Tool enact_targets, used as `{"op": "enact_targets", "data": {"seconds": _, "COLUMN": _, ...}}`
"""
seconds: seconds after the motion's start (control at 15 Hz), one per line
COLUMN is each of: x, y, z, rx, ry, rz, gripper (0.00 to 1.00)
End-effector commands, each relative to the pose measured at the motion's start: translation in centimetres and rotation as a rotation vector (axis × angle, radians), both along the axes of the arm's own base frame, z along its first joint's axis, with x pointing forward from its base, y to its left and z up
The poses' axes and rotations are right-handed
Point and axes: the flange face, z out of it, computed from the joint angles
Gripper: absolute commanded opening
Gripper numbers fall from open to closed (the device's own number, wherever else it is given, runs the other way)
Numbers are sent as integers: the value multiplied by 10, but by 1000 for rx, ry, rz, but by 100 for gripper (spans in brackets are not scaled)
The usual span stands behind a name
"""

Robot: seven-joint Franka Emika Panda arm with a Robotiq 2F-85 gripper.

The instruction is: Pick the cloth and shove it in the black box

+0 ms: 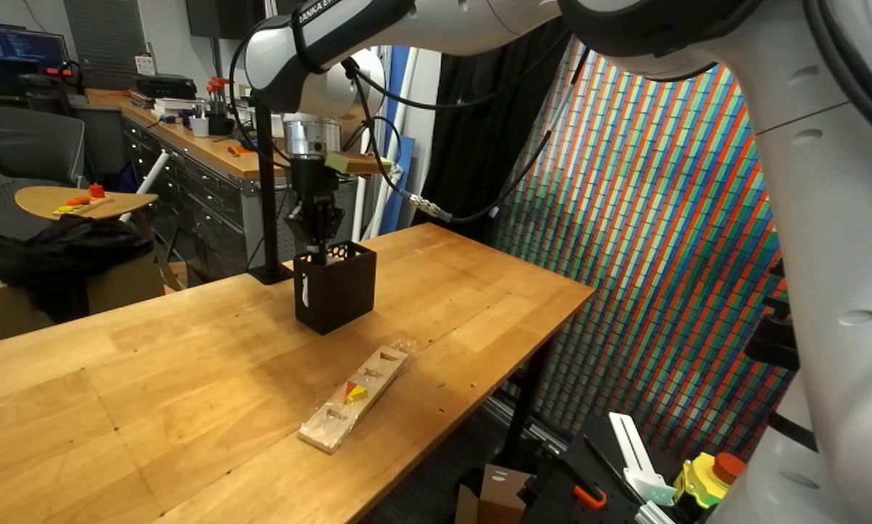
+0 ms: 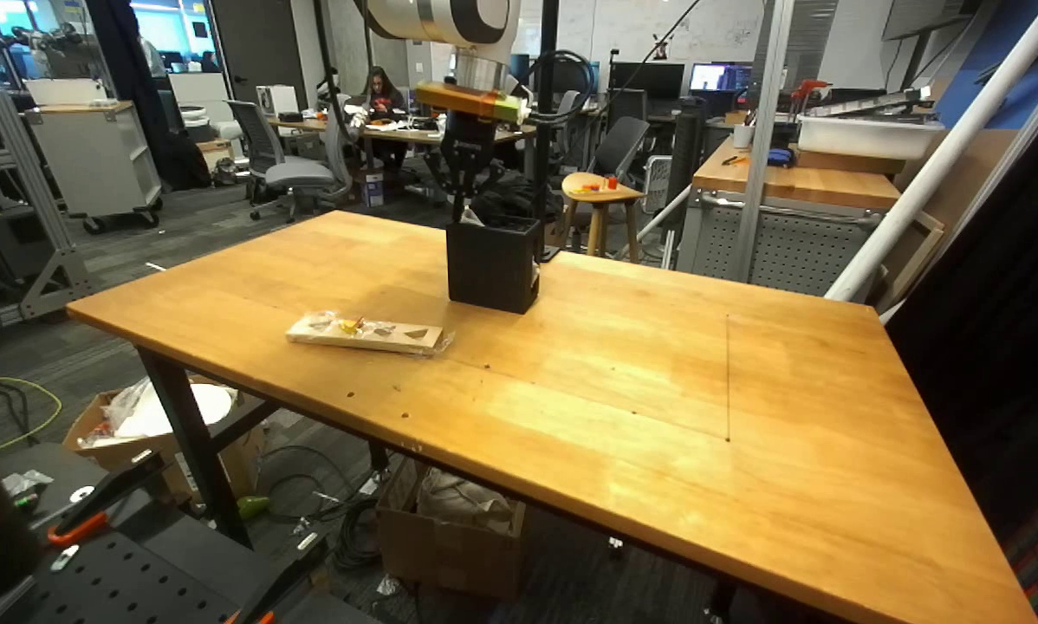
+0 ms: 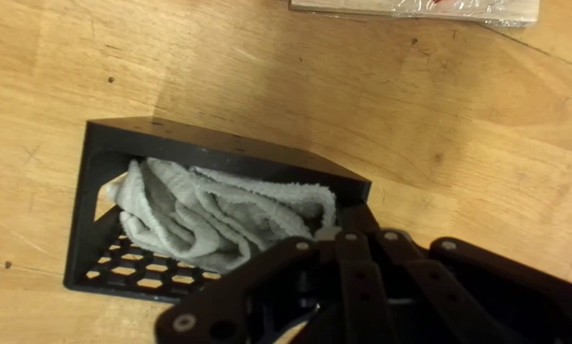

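Observation:
The black box (image 1: 341, 295) stands upright on the wooden table in both exterior views (image 2: 491, 269), and its open top shows in the wrist view (image 3: 238, 148). The grey-white cloth (image 3: 205, 210) lies crumpled inside the box. A bit of it shows at the rim in an exterior view (image 2: 470, 217) and through the side opening in an exterior view (image 1: 305, 290). My gripper (image 3: 369, 234) points down at one end of the box, its fingers close together beside the cloth. In both exterior views (image 1: 320, 256) its tips are at the rim (image 2: 458, 212); the lowest part is hidden.
A wooden strip (image 1: 367, 389) with cutouts, in clear wrap with red and yellow pieces, lies on the table (image 2: 623, 364) near the box. A black post (image 1: 265, 196) stands at the table edge behind the box. A workbench (image 1: 218, 156) is farther back.

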Motion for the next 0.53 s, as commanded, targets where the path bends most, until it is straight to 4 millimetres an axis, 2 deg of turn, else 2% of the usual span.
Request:
{"op": "enact_targets", "data": {"seconds": 0.0, "x": 9, "y": -5, "z": 10, "rx": -35, "ry": -40, "rz": 23, "gripper": 0}}
{"op": "enact_targets", "data": {"seconds": 0.2, "x": 12, "y": -6, "z": 11, "rx": -52, "ry": -44, "rz": 32, "gripper": 0}}
{"op": "enact_targets", "data": {"seconds": 0.47, "x": 11, "y": -3, "z": 2, "rx": -42, "ry": -28, "rz": 33, "gripper": 0}}
